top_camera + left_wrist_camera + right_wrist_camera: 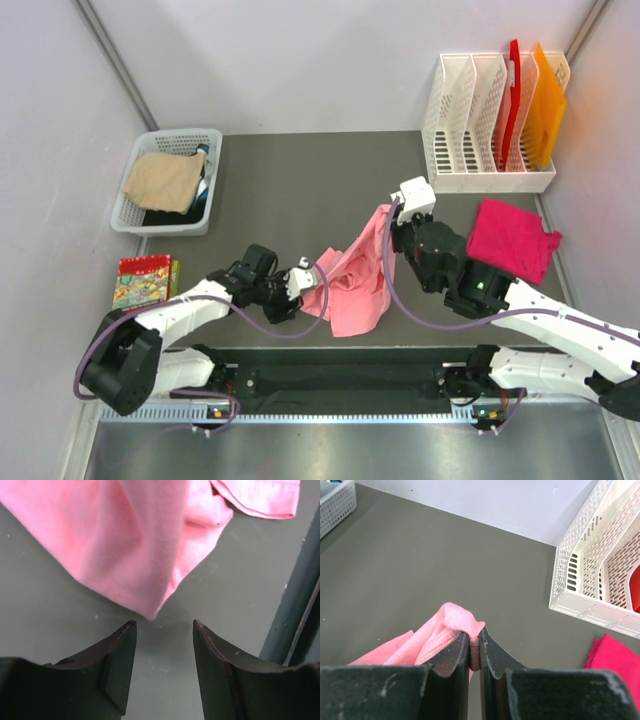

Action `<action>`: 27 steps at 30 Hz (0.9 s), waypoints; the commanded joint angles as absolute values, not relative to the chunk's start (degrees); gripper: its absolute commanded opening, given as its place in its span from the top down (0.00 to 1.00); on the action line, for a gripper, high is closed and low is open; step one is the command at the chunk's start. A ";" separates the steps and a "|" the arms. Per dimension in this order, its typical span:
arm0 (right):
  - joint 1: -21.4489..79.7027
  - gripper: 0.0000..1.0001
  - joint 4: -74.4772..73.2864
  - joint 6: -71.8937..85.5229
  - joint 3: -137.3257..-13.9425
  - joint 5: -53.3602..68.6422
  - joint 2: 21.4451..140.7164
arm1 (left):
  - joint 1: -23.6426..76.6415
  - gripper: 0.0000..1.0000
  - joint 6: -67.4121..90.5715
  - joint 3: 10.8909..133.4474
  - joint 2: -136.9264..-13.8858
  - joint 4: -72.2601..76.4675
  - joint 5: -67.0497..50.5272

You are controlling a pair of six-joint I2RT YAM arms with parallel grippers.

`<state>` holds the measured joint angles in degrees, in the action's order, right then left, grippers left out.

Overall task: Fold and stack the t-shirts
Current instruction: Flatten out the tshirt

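**A:** While the right jaws hold its top edge up, top view: the salmon-pink t-shirt [352,280] hangs mid-surface toward the near edge, lower part bunched on the surface [290,190]. The magenta t-shirt [512,240] lies crumpled by the right edge, in front of the white rack [485,140].

**B:** Left jaws?

**A:** Low, at the pink shirt's left side. Left wrist view: apart, nothing between them. A pointed cloth corner sits just ahead of the tips; can't tell if it touches.

**B:** Right wrist view?

**A:** Jaws clamped together on a fold of pink cloth. A seamed edge shows at the pinch, with a small puff of cloth above it.

**B:** Looks like the step is spreading it flat before folding. My call: the left jaws take that corner with a deep bite, one layer if possible. Then draw the arms apart toward the left and right edges so it drapes flat.

**A:** Agreed. The cloth is a soft, matte knit, limp and quick to crease, so a shallow grab would likely slip. The surface looks smooth and dark grey, so dragging should be fine.
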<state>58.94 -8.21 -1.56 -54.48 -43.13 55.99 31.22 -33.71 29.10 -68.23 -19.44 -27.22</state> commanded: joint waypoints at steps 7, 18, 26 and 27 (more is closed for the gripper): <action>57.66 0.99 -6.42 -2.02 -56.95 -41.66 55.63 | 31.46 0.44 -29.45 32.43 -71.98 -9.85 -30.32; 57.39 1.00 -6.42 -2.02 -56.95 -41.57 55.63 | 31.55 0.86 -27.78 34.27 -77.34 -7.12 -28.84; 57.30 1.00 -7.56 -1.23 -56.87 -41.57 53.45 | 31.38 1.00 -26.45 36.47 -69.90 -7.64 -15.84; 57.30 1.00 -7.82 -0.80 -56.78 -41.66 52.92 | 31.38 1.00 -26.80 36.65 -67.44 -8.17 -14.08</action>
